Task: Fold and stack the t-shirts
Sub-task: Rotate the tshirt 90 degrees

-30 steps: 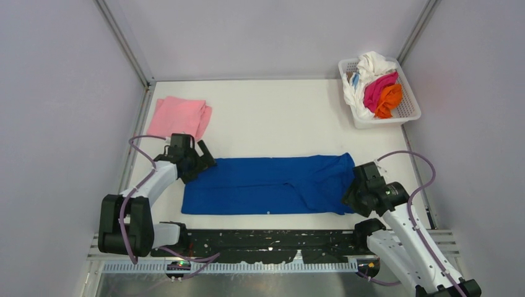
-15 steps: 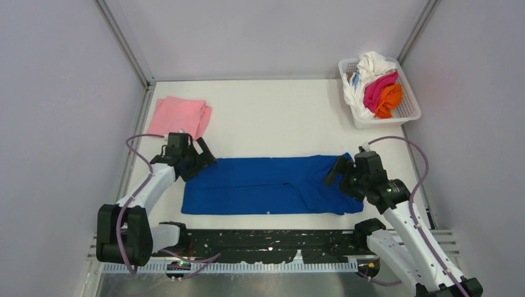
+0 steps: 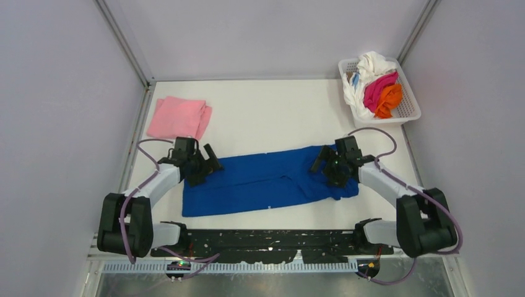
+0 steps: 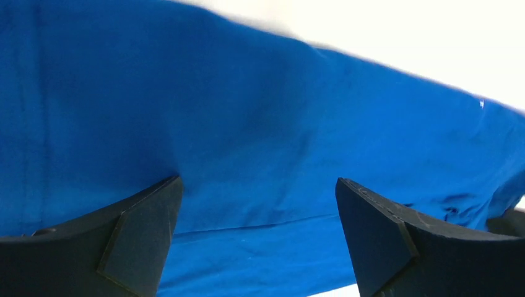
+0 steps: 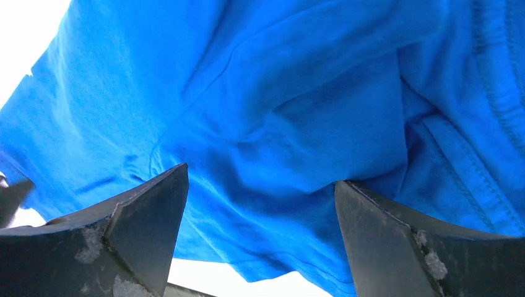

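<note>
The blue t-shirt lies on the white table, in the half close to the near edge. It is folded into a long strip that runs from left to right. The strip is a bit crooked: its right end sits a little farther from the near edge than its left end. No letters or print show on it, only plain blue cloth with some soft wrinkles.

The left gripper is over the left end of the blue t-shirt. Its two fingers are spread wide apart. In the left wrist view the left gripper has only flat blue cloth under the gap, and nothing is pinched.

The right gripper is over the right end of the same shirt. It is spread wide too. In the right wrist view the right gripper is low above a folded part with a stitched hem, and it holds nothing. Whether the finger tips touch the cloth cannot be told.

The pink t-shirt is folded and lies by the left edge, toward the far left corner, well apart from the blue one.

A white basket sits at the far right corner. In it are a white t-shirt, a magenta t-shirt and an orange t-shirt, all bunched up.
</note>
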{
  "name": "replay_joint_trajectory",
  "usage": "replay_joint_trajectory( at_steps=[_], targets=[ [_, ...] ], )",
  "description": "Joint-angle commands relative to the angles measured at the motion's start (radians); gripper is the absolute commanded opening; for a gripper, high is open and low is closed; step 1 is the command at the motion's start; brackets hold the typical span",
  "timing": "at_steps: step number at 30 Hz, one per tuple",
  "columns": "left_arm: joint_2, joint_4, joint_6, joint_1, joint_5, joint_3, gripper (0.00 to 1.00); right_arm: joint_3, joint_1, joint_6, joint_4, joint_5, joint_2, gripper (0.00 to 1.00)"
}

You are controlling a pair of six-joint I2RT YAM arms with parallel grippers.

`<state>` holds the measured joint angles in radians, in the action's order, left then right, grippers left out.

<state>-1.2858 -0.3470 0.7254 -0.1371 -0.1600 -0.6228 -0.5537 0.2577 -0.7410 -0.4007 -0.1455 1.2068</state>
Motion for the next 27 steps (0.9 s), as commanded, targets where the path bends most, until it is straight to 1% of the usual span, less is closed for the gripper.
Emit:
replay_joint_trajectory(
  at_steps=[1,2,3,4,5,6,7,8,9,10,11,12,13,14,15,16,17,18,19,20,21,22,23,24,27],
  targets=[
    [0.031,0.042,0.031,-0.045,-0.028,0.047,1.0,-0.129,-0.044,0.035,0.231,0.053,0.218,0.95],
    [0.042,0.044,0.048,-0.072,-0.025,0.058,1.0,-0.163,-0.056,0.048,0.248,0.047,0.298,0.95],
    [0.058,0.047,0.064,-0.101,-0.017,0.07,1.0,-0.227,-0.06,0.053,0.273,0.029,0.335,0.96],
    [0.073,0.05,0.083,-0.133,-0.007,0.085,1.0,-0.299,-0.066,0.063,0.283,0.022,0.414,0.95],
    [0.085,0.055,0.103,-0.164,0.0,0.098,1.0,-0.337,-0.066,0.068,0.288,0.014,0.454,0.96],
    [0.099,0.06,0.127,-0.198,0.014,0.109,1.0,-0.383,-0.067,0.088,0.284,0.012,0.538,0.96],
    [0.112,0.063,0.156,-0.229,0.024,0.122,1.0,-0.486,-0.069,0.101,0.251,-0.003,0.581,0.96],
    [0.124,0.076,0.179,-0.26,0.03,0.136,1.0,-0.596,-0.067,0.109,0.236,-0.019,0.667,0.95],
    [0.134,0.092,0.207,-0.293,0.038,0.151,1.0,-0.645,-0.067,0.116,0.216,-0.053,0.704,0.95],
    [0.146,0.109,0.239,-0.326,0.048,0.165,1.0,-0.741,-0.067,0.117,0.212,-0.068,0.778,0.95],
    [0.154,0.135,0.268,-0.365,0.06,0.176,1.0,-0.788,-0.066,0.117,0.194,-0.088,0.847,0.95],
    [0.159,0.154,0.299,-0.398,0.07,0.186,1.0,-0.889,-0.065,0.118,0.177,-0.099,0.882,0.96],
    [0.16,0.166,0.334,-0.436,0.084,0.192,1.0,-0.938,-0.059,0.12,0.145,-0.114,0.941,0.95],
    [0.16,0.171,0.366,-0.473,0.103,0.192,1.0,-1.034,-0.054,0.121,0.131,-0.117,0.973,0.95],
    [0.16,0.182,0.394,-0.508,0.122,0.191,1.0,-1.083,-0.045,0.12,0.104,-0.119,1.033,0.96],
    [0.16,0.191,0.419,-0.544,0.146,0.187,1.0,-1.179,-0.039,0.118,0.088,-0.12,1.061,0.95],
    [0.159,0.208,0.444,-0.576,0.151,0.183,1.0,-1.235,-0.029,0.115,0.047,-0.132,1.125,0.95],
    [0.155,0.232,0.453,-0.619,0.19,0.177,1.0,-1.348,-0.024,0.111,0.028,-0.149,1.156,0.95],
    [0.147,0.247,0.464,-0.649,0.213,0.169,1.0,-1.404,-0.01,0.102,-0.002,-0.153,1.221,0.95],
    [0.135,0.268,0.469,-0.672,0.228,0.159,1.0,-1.514,-0.003,0.095,-0.015,-0.159,1.251,0.95],
    [0.115,0.291,0.474,-0.694,0.238,0.151,1.0,-1.568,0.012,0.081,-0.034,-0.162,1.316,0.95],
    [0.09,0.317,0.478,-0.712,0.244,0.143,1.0,-1.675,0.019,0.073,-0.041,-0.173,1.346,0.95],
    [0.06,0.337,0.48,-0.723,0.234,0.132,1.0,-1.718,0.032,0.055,-0.042,-0.181,1.406,0.96],
    [0.026,0.368,0.479,-0.729,0.216,0.117,1.0,-1.787,0.038,0.044,-0.021,-0.193,1.433,0.96],
    [-0.06,0.41,0.468,-0.77,0.184,0.055,1.0,-1.831,0.074,-0.017,0.069,-0.184,1.503,0.96]
  ],
)
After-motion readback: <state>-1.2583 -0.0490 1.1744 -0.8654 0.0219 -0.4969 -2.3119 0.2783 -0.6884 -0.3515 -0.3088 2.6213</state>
